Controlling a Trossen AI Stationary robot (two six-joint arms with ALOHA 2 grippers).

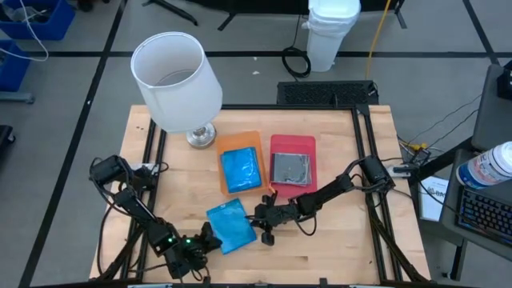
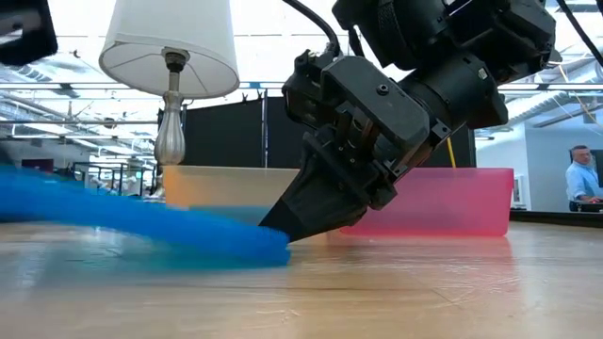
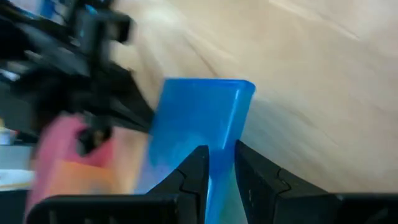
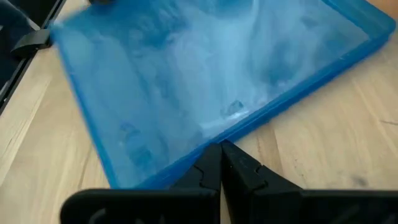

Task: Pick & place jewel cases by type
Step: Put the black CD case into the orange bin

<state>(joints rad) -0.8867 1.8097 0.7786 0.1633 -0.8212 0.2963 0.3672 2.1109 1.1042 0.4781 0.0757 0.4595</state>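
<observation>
A translucent blue jewel case (image 1: 233,226) lies tilted on the wooden table near its front edge. Its left side is raised, and its right edge (image 2: 268,247) rests on the table. My left gripper (image 1: 210,239) is shut on the case's near left side. My right gripper (image 1: 258,218) is shut, its tips at the case's right edge. Farther back, a second blue jewel case (image 1: 241,170) lies in the orange tray (image 1: 240,141). A clear jewel case with a dark inside (image 1: 290,168) lies in the red tray (image 1: 293,142). My left gripper pinches the blue case's raised edge (image 3: 219,134) between its two fingers (image 3: 198,169). The fingers come slanting down from the table's near left. The case slopes away from them, its far edge down on the table. My right gripper touches the case's low right edge (image 4: 245,124) with its shut fingertips (image 4: 211,158), slanting down from the table's right. That edge rests on the table at the tips (image 2: 281,235).
A table lamp with a white shade (image 1: 178,78) stands at the back left, its base (image 1: 201,136) just left of the orange tray. Bare wood shows at the front right (image 1: 344,248). A person (image 2: 579,174) is in the room beyond the table.
</observation>
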